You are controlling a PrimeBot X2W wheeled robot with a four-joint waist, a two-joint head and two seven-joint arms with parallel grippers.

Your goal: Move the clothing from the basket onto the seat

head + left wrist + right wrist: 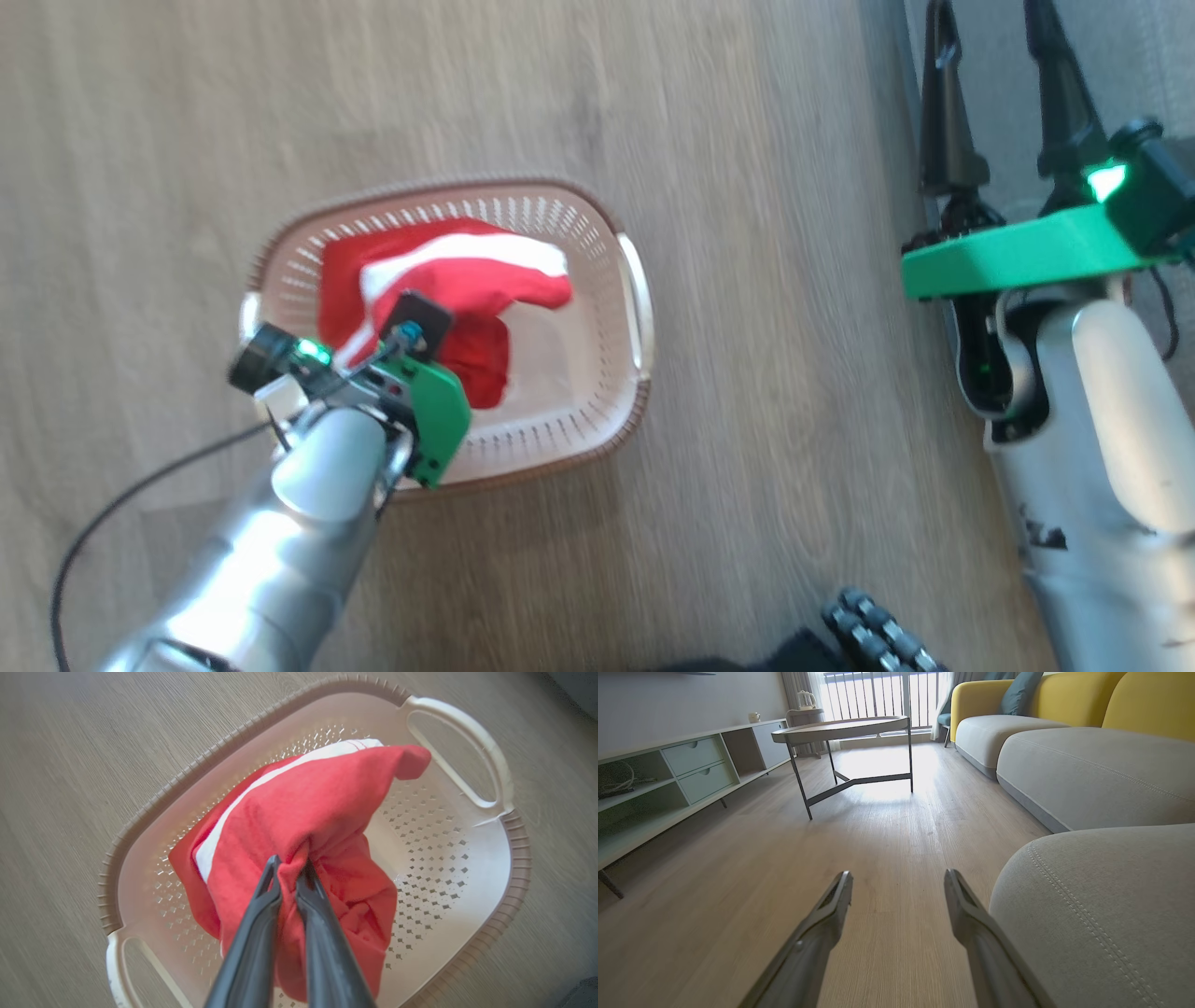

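- The left gripper (289, 868) is up close. Its two dark fingers are pressed together, pinching a fold of the clothing (317, 807).
- The clothing is bright red with a white stripe. It bunches up into a peak where the fingers pinch it (like a little tent), and the rest hangs down inside the basket (467, 882).
- The basket is cream with small holes, a brown rim and a handle at each end. It stands on the wooden floor (747, 280).
- The right gripper (898, 875) has its fingers spread wide, with nothing between them. It hangs low over the floor, just beside the rounded corner of the seat (1101, 914).
- The seat is a big grey cushion with two lines of light stitching. It is off to the robot's right, well apart from the basket.
- Further down the room are a round table (840, 728) on thin dark legs and a long low cabinet (691, 765) with drawers.
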